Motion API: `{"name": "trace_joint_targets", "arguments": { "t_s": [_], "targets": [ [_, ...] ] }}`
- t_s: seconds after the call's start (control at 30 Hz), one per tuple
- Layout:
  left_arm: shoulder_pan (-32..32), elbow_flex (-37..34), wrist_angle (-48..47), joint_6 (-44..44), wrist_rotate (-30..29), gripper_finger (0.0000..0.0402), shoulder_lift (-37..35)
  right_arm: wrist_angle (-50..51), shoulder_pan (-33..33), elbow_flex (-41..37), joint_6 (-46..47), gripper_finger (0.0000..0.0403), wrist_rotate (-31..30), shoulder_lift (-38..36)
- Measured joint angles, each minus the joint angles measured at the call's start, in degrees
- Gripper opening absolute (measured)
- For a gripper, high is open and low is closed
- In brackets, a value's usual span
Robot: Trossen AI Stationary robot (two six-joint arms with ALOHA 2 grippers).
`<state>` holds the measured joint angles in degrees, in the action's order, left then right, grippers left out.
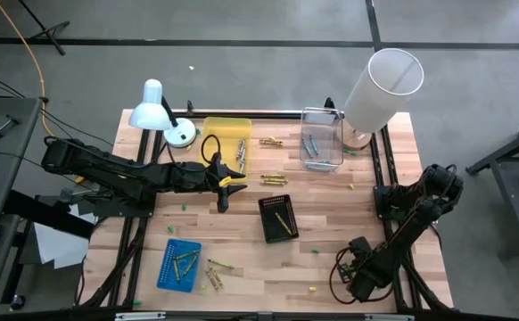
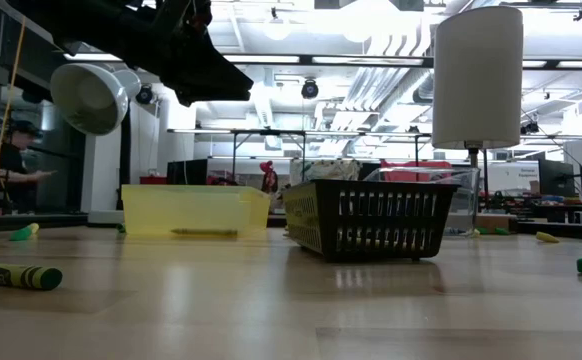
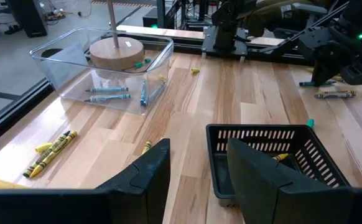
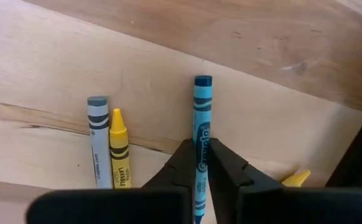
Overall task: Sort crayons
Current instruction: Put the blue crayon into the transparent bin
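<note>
Right gripper (image 4: 201, 152) down low over the near right part of the table (image 1: 349, 223), fingers pinched tight on a blue crayon (image 4: 203, 106), gripped around its middle, one end poking out beyond the fingertips. Just beside it on the wood, a grey crayon (image 4: 97, 143) and a yellow crayon (image 4: 119, 155), side by side and touching, both a little apart from the blue one.

Near left: a blue tray (image 1: 164, 267) with several yellow and green crayons inside, a few loose crayons (image 1: 219, 267) on the boards just to its right. One green crayon (image 2: 16, 275) flat on the wood at the near left edge of the low view.

Mid-table: a black basket (image 1: 277, 218) with a yellow crayon inside.

Just beyond and left of the basket, left gripper (image 3: 196, 168) raised off the table, fingers (image 3: 150, 174) partly open, nothing between them.

Farther back: a yellow tray (image 1: 226, 143) with a few greyish crayons, and to its right a clear tray (image 1: 322, 150) with bluish and grey crayons on its floor. Between the two trays, more loose crayons (image 1: 273, 141) on the wood.

Farthest: a white desk lamp (image 1: 152, 107) at the far left, a tall white cylinder (image 1: 380, 89) at the far right, close beside the clear tray.
</note>
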<state>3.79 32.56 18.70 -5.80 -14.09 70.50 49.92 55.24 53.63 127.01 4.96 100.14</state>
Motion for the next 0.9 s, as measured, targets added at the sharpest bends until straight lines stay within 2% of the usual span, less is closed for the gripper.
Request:
{"name": "trace_joint_targets", "arguments": {
  "t_s": [0.17, 0.27, 0.47, 0.63, 0.77, 0.9],
  "targets": [
    [0.00, 0.00, 0.79, 0.01, -0.25, 0.0145, 0.00, 0.50, -0.07, 0.00, -2.41, 0.0006, 0.01, -0.15],
    [0.00, 0.00, 2.00, -1.17, -3.16, 0.0145, -0.48, 2.54, -0.11, -0.16, -4.48, 0.0003, -0.54, -1.39],
    [-0.02, 0.01, 2.26, -1.90, -4.20, 0.0145, -3.29, 13.37, -0.15, -0.15, -4.26, 0.0001, -6.39, -9.92],
    [0.08, 0.05, 1.50, -1.62, -4.20, 0.0145, -6.46, 20.99, -0.20, -0.13, -2.04, 0.0001, -21.94, -18.55],
    [1.19, 0.02, 0.47, -0.91, -4.20, 0.0145, -8.37, 23.48, -1.57, -0.28, -2.41, 0.0000, -34.49, -22.63],
    [3.07, 0.02, 1.11, 0.65, -4.20, 0.0145, -9.23, 21.72, -5.11, -0.28, -8.91, 0.0000, -41.53, -22.57]
  ]
}}
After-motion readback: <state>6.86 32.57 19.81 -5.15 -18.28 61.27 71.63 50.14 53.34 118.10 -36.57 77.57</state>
